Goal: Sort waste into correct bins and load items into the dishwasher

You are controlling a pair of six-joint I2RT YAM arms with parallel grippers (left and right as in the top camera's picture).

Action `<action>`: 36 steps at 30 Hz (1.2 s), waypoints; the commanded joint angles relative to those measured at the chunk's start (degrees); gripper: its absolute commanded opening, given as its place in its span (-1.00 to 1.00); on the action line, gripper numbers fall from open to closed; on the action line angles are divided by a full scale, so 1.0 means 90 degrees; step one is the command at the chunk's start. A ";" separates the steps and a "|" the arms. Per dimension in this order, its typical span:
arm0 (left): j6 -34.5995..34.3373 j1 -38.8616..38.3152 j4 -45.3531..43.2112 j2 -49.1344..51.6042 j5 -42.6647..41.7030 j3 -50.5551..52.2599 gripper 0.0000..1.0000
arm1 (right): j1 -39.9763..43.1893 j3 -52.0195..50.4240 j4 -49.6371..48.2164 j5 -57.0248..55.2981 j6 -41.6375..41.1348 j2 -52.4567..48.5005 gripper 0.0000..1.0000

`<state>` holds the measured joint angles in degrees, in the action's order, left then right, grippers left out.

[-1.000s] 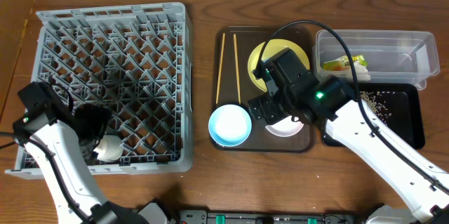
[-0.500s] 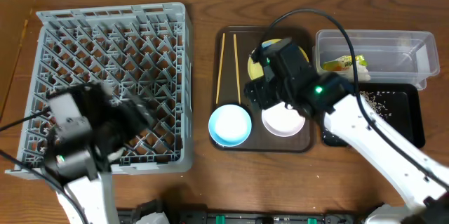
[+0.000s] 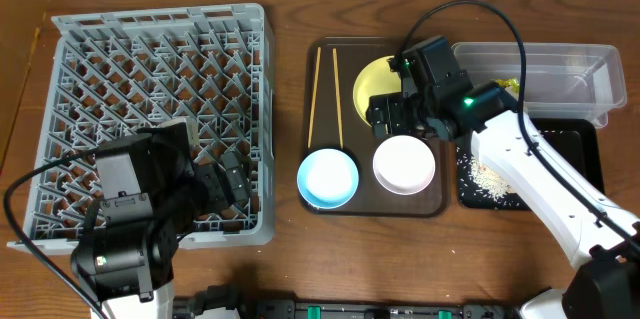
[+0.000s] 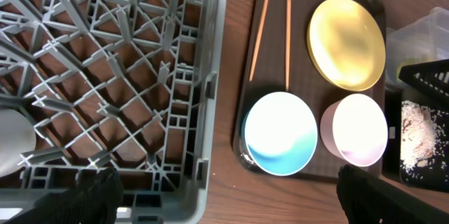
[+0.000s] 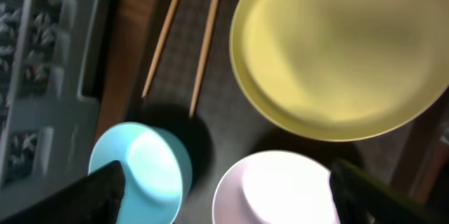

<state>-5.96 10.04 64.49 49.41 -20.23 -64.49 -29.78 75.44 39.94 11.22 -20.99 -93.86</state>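
The grey dish rack (image 3: 160, 109) stands at the left. A small white cup (image 4: 10, 140) sits in it; my left arm hides it from overhead. My left gripper (image 3: 225, 181) is open and empty over the rack's front right corner (image 4: 231, 203). On the brown tray lie the yellow plate (image 3: 385, 84), the light blue bowl (image 3: 328, 179), the white bowl (image 3: 404, 164) and two chopsticks (image 3: 318, 94). My right gripper (image 3: 400, 114) is open and empty above the plate's front edge and the white bowl (image 5: 238, 196). The wrapper (image 3: 510, 86) lies in the clear tub (image 3: 560, 64). Rice scraps (image 3: 490, 174) lie in the black tray (image 3: 580, 159).
The dark brown serving tray (image 3: 375, 206) sits between the rack and the bins. The left wrist view shows the rack wall (image 4: 203, 112) beside the tray. My right arm (image 3: 530, 179) crosses over the black tray. I see no crumpled paper.
My left arm swung from the rack's front left corner to its front right, away from the cup. My right gripper rose from the white bowl and moved back-right toward the plate.
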 commanded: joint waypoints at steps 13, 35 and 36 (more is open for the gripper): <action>0.0112 -0.0024 0.0017 0.0022 0.0063 -0.0063 0.96 | -0.0053 0.0146 0.0386 0.1173 0.0685 0.0070 0.98; 0.0109 -0.0024 0.0017 0.0034 0.0063 -0.0063 0.96 | 0.1960 -0.0471 0.0559 -0.0534 0.4493 0.4852 0.98; 0.0112 -0.0024 0.0017 0.0034 0.0063 -0.0063 0.96 | 0.2067 -0.0685 0.0408 -0.0532 0.4495 0.5102 0.99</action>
<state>-5.89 10.00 64.49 49.74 -20.21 -64.49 -13.28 73.60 44.71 10.48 14.22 -52.16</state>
